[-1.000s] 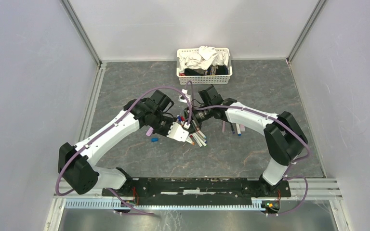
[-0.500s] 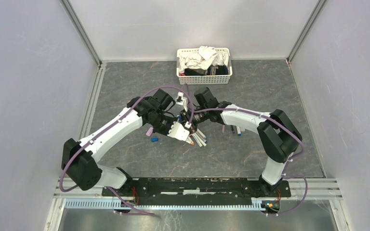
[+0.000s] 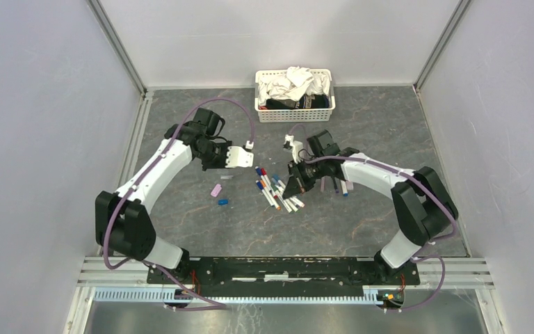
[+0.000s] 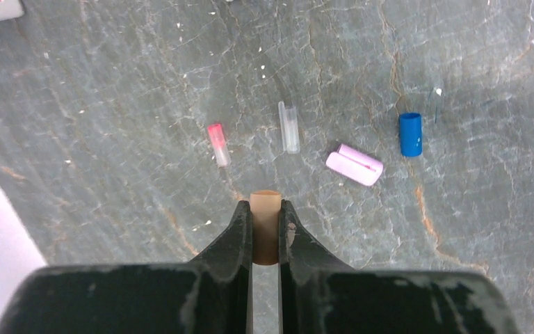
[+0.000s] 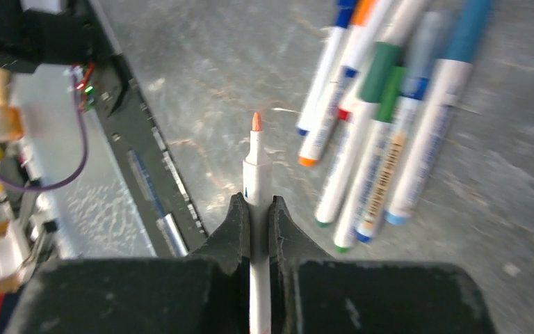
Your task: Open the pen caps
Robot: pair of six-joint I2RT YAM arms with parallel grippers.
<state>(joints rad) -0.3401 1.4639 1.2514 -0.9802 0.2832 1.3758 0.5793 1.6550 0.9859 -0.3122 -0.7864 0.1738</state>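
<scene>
My left gripper [image 3: 245,158] is shut on a short orange pen cap [image 4: 265,226] and holds it above the table. Under it lie loose pen caps: a pink-tipped clear one [image 4: 217,144], a clear one [image 4: 289,127], a pink one [image 4: 354,164] and a blue one [image 4: 410,133]. My right gripper [image 5: 258,202] is shut on a slim white pen [image 5: 257,170] with a bare orange tip. It holds the pen just over the pile of pens [image 5: 375,118]. The pile [image 3: 274,191] lies left of the right gripper [image 3: 293,182] in the top view.
A white basket [image 3: 295,111] of cloths stands at the back middle. A few more pens [image 3: 341,186] lie on the near side of the right forearm. The pink cap [image 3: 215,190] and blue cap [image 3: 222,202] lie left of the pile. Grey walls stand on both sides.
The two grippers were together over the pile and have pulled apart. The left moved back-left with the orange cap. The right moved right with the uncapped pen.
</scene>
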